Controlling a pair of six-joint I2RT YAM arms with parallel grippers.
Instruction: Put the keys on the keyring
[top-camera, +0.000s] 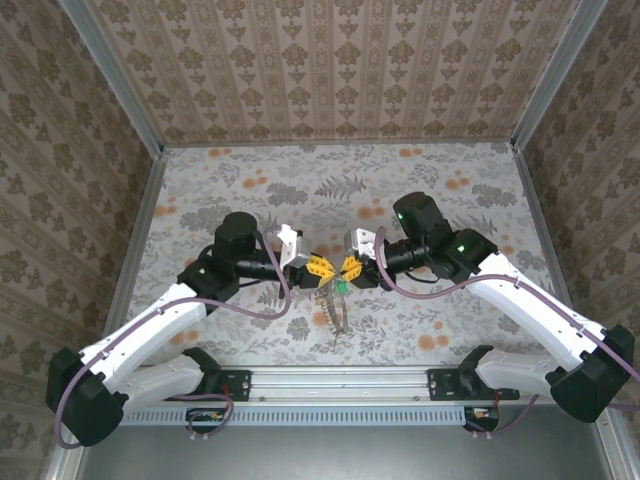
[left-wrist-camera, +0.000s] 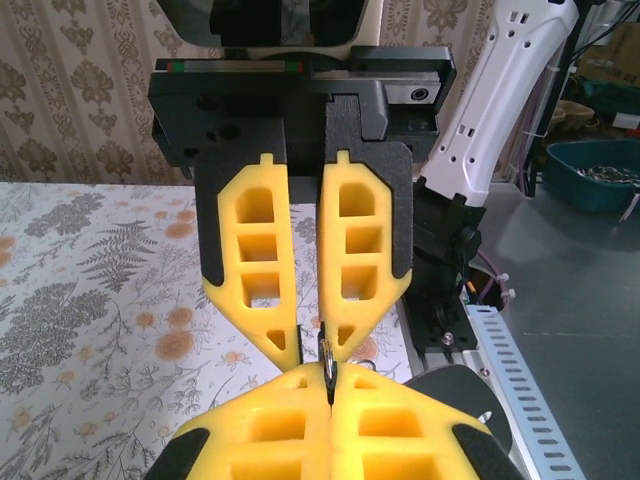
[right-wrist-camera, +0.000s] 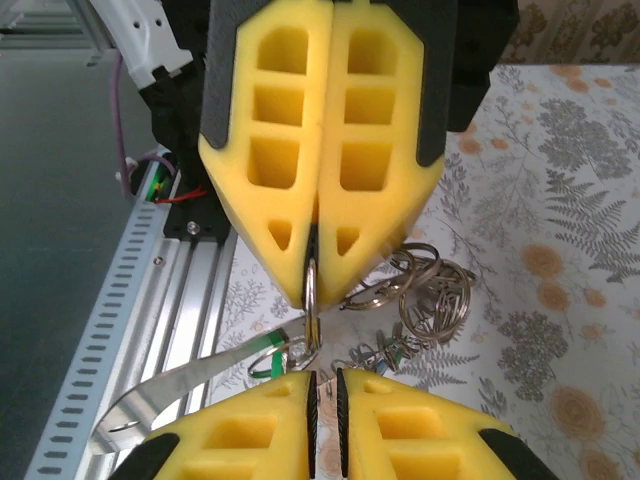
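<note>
My left gripper (top-camera: 320, 267) pinches the thin keyring (right-wrist-camera: 310, 290) tight, between both arms; my right gripper (top-camera: 350, 267) is open a crack; the ring looks stiff and slippery; a light key (right-wrist-camera: 200, 372) dangles; I'd grab its flat blade.

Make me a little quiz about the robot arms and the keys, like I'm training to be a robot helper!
1. True or false: the left gripper is wide open.
2. Pick one: what colour are the fingers of the grippers? A red, B yellow, C blue.
3. Fill in the gap: the key near the keyring has a ____ head.

Key: 1 false, it is shut on the keyring. 2 B. 3 green.
</note>
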